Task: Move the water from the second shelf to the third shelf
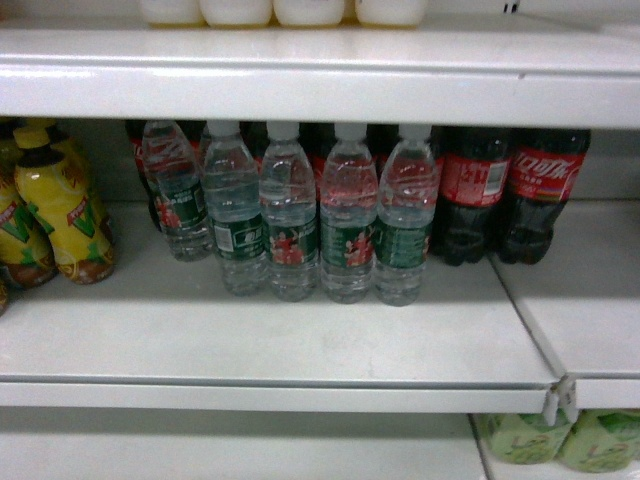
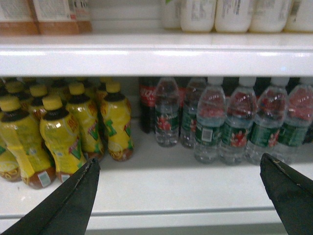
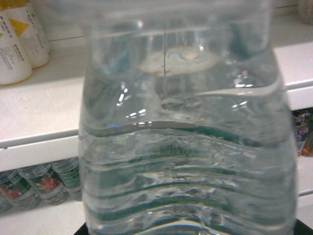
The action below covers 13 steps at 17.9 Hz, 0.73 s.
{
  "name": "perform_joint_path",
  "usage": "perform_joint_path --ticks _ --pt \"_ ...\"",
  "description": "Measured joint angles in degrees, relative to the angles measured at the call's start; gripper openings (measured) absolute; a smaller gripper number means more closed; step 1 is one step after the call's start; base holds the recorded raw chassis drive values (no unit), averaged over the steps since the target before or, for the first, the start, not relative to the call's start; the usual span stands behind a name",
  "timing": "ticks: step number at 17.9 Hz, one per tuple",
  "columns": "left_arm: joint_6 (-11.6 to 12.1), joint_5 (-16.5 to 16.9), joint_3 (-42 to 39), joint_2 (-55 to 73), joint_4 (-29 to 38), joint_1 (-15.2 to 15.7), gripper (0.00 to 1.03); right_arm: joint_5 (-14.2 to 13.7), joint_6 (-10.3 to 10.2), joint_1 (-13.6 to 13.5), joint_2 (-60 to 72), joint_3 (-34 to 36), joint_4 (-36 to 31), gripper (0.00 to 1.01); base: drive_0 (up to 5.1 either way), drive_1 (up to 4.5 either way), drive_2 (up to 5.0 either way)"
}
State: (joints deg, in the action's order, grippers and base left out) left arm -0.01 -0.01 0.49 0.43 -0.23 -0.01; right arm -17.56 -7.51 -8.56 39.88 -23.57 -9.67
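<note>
Head view: five water bottles [image 1: 290, 225] shelved; left fingers [image 2: 78, 196] apart, right fingers unseen.

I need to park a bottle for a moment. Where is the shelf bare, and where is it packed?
Bare: the front strip of the shelf, ahead of the water bottles, and the gap between the yellow bottles and the water. Packed: the back row, where cola bottles stand close behind and beside the water.

From my remote feed: white metal shelving [image 1: 300, 340] under glaring, possibly fluorescent light, with a pale back wall [image 1: 600, 170] behind the stocked tiers.
</note>
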Motion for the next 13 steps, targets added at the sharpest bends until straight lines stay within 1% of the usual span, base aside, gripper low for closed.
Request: perform_joint_path --ticks 13 --pt "0.02 -0.02 0.00 0.00 0.09 0.00 0.98 0.04 -0.13 0.00 -0.24 -0.04 -0.11 0.44 0.0 0.00 0.0"
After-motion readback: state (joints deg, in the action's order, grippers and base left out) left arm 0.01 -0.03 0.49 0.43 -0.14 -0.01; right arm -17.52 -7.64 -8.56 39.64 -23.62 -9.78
